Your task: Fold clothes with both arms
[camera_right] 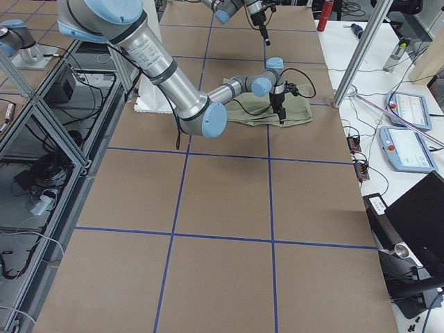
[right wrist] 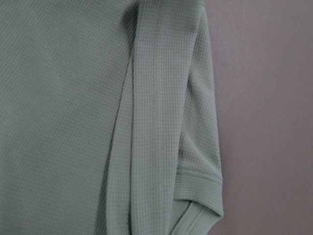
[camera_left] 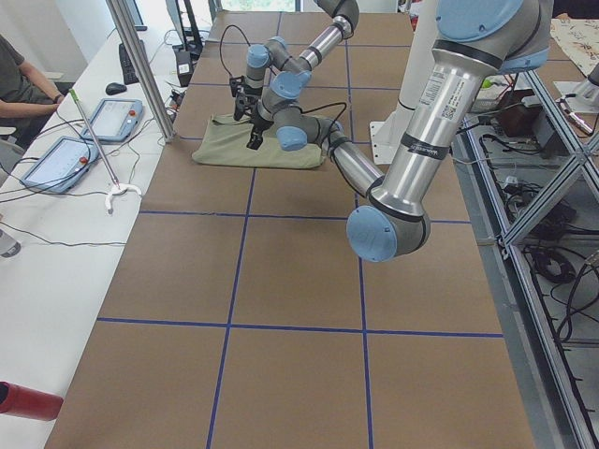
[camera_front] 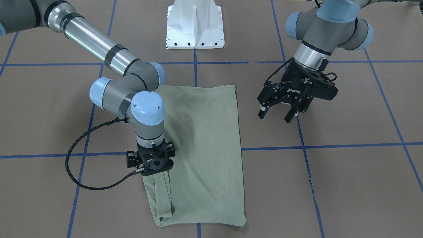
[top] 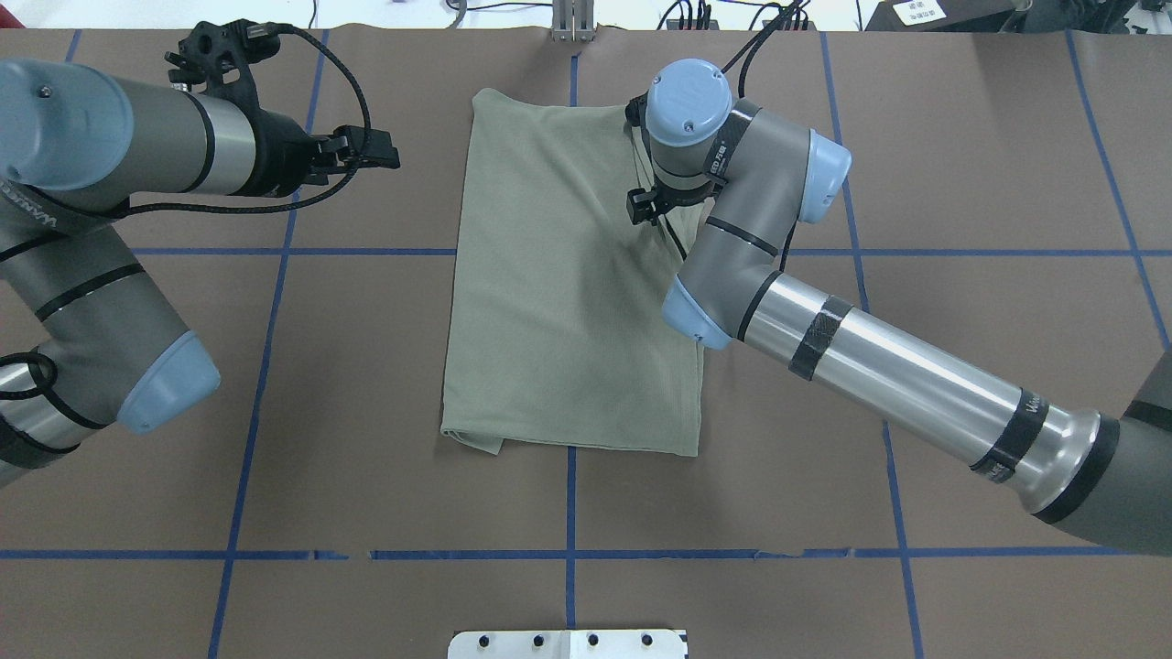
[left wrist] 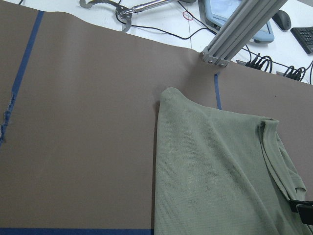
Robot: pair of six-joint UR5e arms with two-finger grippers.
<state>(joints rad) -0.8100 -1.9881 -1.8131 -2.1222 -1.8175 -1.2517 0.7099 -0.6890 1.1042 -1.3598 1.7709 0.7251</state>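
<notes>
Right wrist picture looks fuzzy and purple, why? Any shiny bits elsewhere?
Right wrist view: camera very close to the shirt, so it's soft; the table looks purplish. Overhead view: glare stripe on the silver tube of the right arm. Front-facing view: soft shadow on the shirt beside that arm.

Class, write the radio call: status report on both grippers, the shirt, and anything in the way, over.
Left gripper open, beside shirt, not touching. Right gripper over shirt's sleeve edge, jaws hidden. Shirt folded narrow, flat. White base well apart.
</notes>
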